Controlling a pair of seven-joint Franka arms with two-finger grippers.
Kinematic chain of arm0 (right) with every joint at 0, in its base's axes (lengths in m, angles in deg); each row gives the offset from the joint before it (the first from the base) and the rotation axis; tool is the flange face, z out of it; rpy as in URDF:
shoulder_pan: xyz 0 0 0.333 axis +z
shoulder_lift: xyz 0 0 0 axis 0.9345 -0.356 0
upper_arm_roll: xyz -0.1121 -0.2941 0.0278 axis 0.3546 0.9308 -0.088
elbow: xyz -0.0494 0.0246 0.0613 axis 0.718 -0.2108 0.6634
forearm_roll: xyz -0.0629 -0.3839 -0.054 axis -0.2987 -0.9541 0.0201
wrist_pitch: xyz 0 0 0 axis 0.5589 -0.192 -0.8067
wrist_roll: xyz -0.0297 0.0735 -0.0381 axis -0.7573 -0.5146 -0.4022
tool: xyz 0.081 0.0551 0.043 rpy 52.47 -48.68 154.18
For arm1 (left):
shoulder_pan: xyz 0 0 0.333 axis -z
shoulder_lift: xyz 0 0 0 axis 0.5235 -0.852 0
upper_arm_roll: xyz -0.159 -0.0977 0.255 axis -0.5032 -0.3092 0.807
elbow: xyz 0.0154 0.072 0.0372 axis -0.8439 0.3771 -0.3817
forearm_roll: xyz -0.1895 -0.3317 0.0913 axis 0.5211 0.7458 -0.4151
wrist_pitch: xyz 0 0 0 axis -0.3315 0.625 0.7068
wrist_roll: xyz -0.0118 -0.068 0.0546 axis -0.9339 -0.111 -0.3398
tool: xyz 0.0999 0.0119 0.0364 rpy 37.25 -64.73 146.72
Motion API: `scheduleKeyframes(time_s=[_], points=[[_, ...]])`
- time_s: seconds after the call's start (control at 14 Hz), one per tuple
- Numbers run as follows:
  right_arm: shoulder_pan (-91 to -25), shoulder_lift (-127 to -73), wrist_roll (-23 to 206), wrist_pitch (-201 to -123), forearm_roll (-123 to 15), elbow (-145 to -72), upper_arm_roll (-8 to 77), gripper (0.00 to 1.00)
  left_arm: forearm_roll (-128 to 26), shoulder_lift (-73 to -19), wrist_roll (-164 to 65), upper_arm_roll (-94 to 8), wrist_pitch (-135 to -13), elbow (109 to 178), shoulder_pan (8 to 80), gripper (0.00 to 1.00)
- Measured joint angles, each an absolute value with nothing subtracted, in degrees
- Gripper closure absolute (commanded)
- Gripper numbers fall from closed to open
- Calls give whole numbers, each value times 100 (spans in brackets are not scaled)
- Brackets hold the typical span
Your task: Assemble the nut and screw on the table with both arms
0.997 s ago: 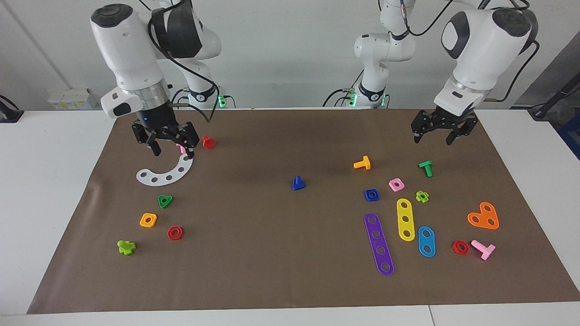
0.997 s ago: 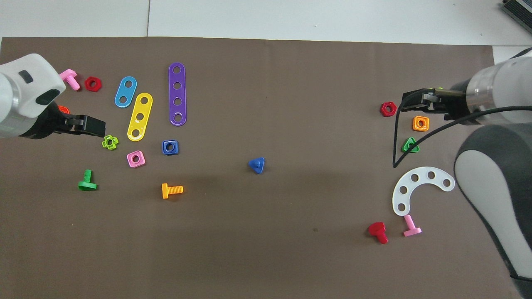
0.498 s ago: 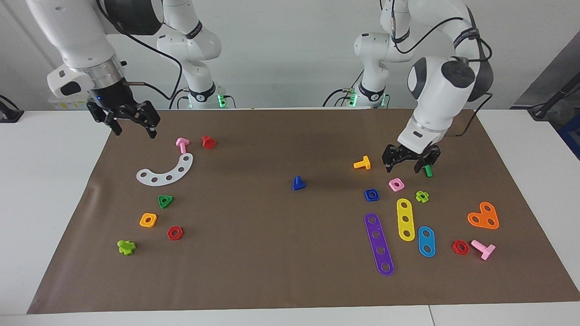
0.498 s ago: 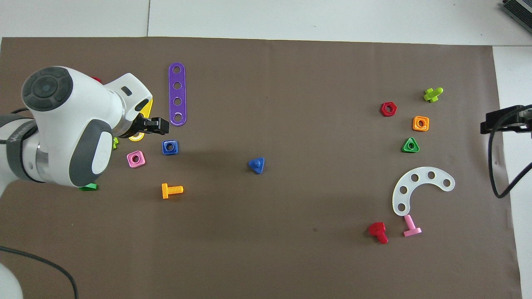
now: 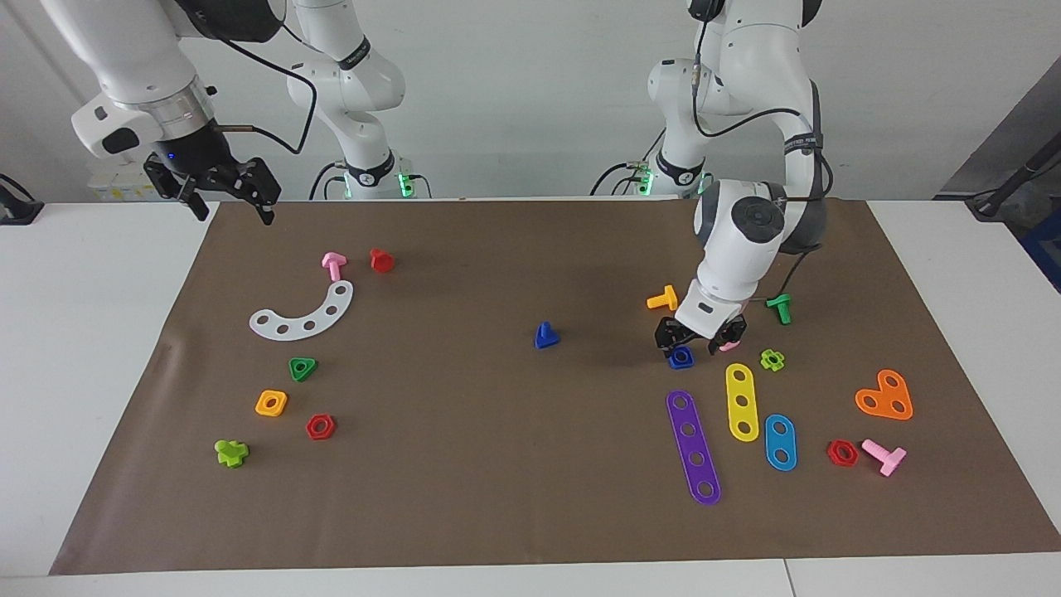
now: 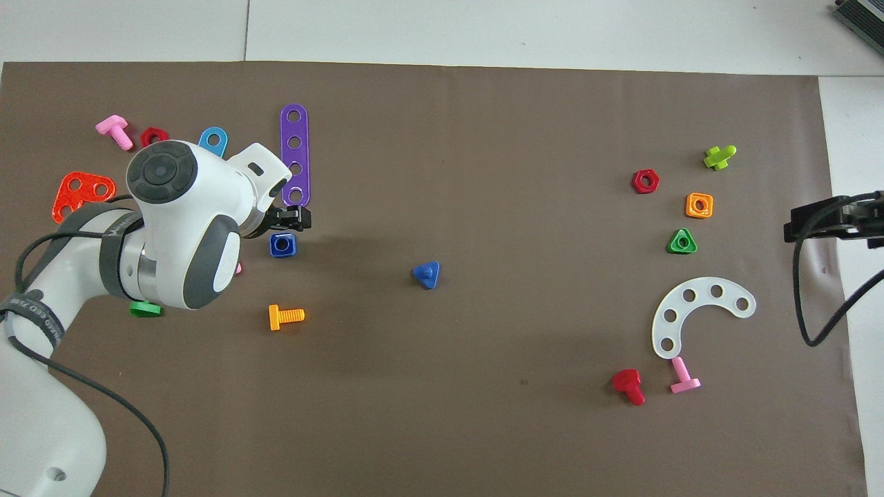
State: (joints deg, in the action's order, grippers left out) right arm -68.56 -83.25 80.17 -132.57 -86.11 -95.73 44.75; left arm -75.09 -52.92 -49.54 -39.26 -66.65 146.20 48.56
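Note:
The blue square nut (image 5: 680, 357) (image 6: 282, 245) lies flat on the brown paper sheet (image 5: 497, 464) toward the left arm's end of the table. My left gripper (image 5: 687, 344) (image 6: 293, 221) hangs low right over it, open, its fingers still above the nut; it does not touch it. The blue screw (image 5: 545, 336) (image 6: 427, 274) stands on its triangular head mid-table, shaft up, with nothing near it. My right gripper (image 5: 234, 211) (image 6: 794, 222) waits open and raised over the paper's edge at the right arm's end.
Beside the nut lie a pink square nut (image 5: 731, 342), an orange bolt (image 5: 663, 298), a green bolt (image 5: 779, 308), and purple (image 5: 693, 446) and yellow (image 5: 743, 401) strips. At the right arm's end sit a white curved plate (image 5: 302, 313), a pink bolt (image 5: 333, 265) and a red bolt (image 5: 381, 260).
My left arm swung in from the paper's end and came down over the blue nut. My right gripper rose and drew out to the paper's edge.

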Motion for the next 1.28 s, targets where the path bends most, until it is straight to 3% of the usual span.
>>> scheduleKeyframes(time_s=[0.21, 0.36, 0.43, 0.57, 0.64, 0.93, 1.28], points=[[-6855, -8262, 7887, -13257, -8584, -9733, 4472, 0, -7509, -5365, -4901, -3888, -7122, 14991, 4851, 13], [-6846, -8183, 7832, -13257, -8576, -9896, 4460, 0, -7509, -5364, -4892, -3877, -7472, 15232, 4850, 24], [-6843, -8157, 7826, -13258, -8576, -9932, 4455, 0, -7509, -5363, -4889, -3876, -7580, 15316, 4850, 35], [-6841, -8122, 7825, -13260, -8576, -9960, 4455, 0, -7510, -5340, -4881, -3870, -7645, 15350, 4849, 81], [-6839, -8110, 7825, -13261, -8576, -9965, 4455, 0, -7510, -5311, -4876, -3862, -7644, 15350, 4846, 100], [-6814, -8102, 7825, -13261, -8575, -9974, 4453, 0, -7509, -5282, -4844, -3857, -7450, 15212, 4845, 100], [-6818, -8098, 7825, -13261, -8575, -9976, 4456, 0, -7508, -5290, -4293, -3907, -6745, 14256, 5000, 100]])
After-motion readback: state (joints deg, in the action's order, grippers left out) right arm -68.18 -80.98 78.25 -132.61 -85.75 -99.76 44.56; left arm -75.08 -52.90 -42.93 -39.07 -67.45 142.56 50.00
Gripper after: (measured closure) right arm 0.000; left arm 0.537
